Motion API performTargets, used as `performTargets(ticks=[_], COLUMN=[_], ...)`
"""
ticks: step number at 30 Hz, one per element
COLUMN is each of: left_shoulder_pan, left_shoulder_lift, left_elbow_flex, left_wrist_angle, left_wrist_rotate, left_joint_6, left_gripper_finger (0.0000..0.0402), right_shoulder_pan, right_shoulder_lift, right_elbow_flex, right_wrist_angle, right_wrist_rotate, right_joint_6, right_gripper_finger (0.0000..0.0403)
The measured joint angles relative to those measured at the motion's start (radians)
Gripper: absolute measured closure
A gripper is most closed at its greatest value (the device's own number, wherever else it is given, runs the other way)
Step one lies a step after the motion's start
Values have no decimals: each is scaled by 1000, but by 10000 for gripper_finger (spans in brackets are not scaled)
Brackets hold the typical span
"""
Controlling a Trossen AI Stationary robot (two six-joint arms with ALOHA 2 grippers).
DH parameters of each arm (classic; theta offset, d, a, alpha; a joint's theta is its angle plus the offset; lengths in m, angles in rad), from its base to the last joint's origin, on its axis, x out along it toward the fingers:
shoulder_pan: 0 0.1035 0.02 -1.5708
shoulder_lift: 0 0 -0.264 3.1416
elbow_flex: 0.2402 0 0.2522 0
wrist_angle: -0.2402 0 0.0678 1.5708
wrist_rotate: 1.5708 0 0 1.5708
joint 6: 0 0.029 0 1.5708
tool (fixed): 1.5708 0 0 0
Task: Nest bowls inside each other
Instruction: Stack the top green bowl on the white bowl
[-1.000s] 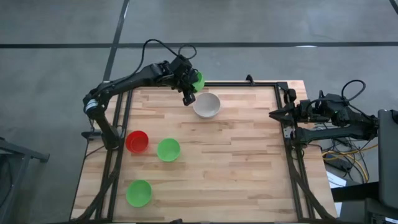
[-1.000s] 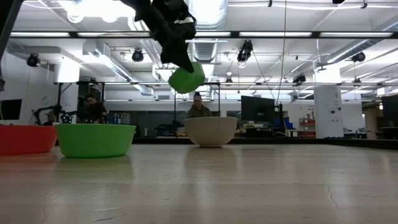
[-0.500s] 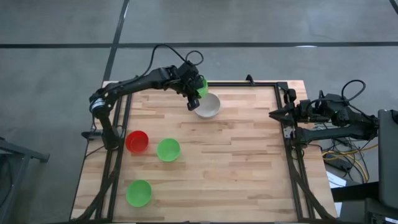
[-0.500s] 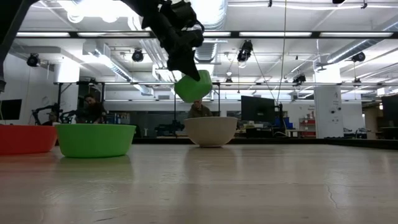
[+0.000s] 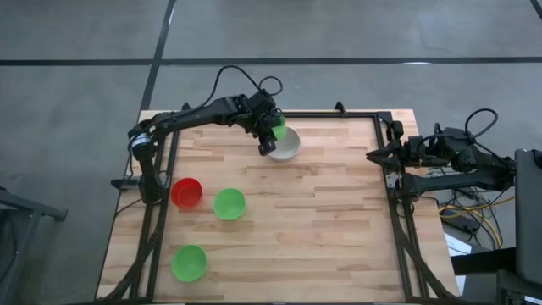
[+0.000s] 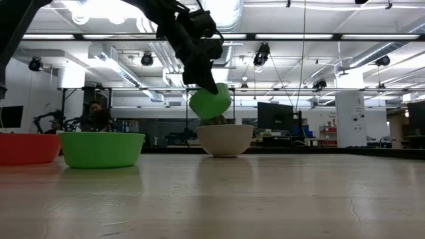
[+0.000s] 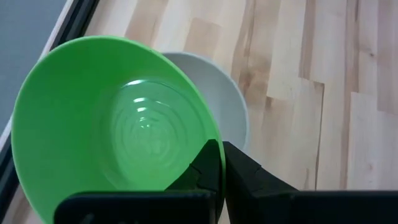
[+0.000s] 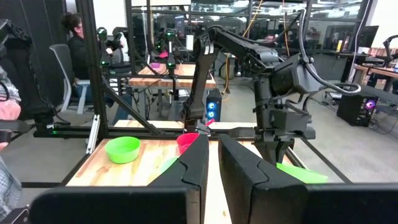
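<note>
My left gripper (image 6: 210, 87) is shut on a bright green bowl (image 6: 210, 103) that hangs tilted just above the pale white-grey bowl (image 6: 226, 139), which stands on its base near the table's far edge. In the left wrist view the green bowl (image 7: 118, 118) covers most of the white bowl (image 7: 231, 106). A red bowl (image 5: 186, 192) and two more green bowls (image 5: 229, 203) (image 5: 188, 263) stand on their bases at the table's left. My right gripper (image 5: 371, 155) waits shut at the table's right edge. My left gripper pinches the green bowl's rim (image 7: 213, 138), with one finger (image 7: 208, 167) inside the bowl and the other outside its wall. The fingers slant down from the table's far left. The bowl is lifted clear and tilted, its opening turned toward the wrist.
The wooden table (image 5: 322, 220) has bare board in its middle and on its right half. A black metal frame (image 5: 389, 212) runs along its edges. Beyond the table, people sit at desks in the room (image 6: 99, 116).
My left gripper has carried the green bowl down and toward the table's right and near side. The bowl now hangs over the white bowl and close to its rim. The grip has stayed shut on the bowl's rim, and the bowl has stayed tilted.
</note>
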Motion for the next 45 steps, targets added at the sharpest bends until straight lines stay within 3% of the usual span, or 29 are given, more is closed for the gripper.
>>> performTargets(ticks=[13,21,27,36,45], left_shoulder_pan=[-6,10,12,15,16], left_shoulder_lift=[27,-31,-88,-187,-175], left_elbow_flex=[-3,-10,-98,-276,-307], left_wrist_angle=[33,28,75,300,312], left_wrist_rotate=[19,12,-3,-3,-1], left_joint_6=[-37,-35,-40,-61,-62], left_gripper_finger=[395,393,393,393,393], right_shoulder_pan=[0,0,0,0,0], right_shoulder_lift=[0,0,0,0,0], right_elbow_flex=[0,0,0,0,0], right_wrist_angle=[0,0,0,0,0], right_wrist_rotate=[0,0,0,0,0], right_joint_6=[0,0,0,0,0], right_gripper_finger=[369,369,369,369,369])
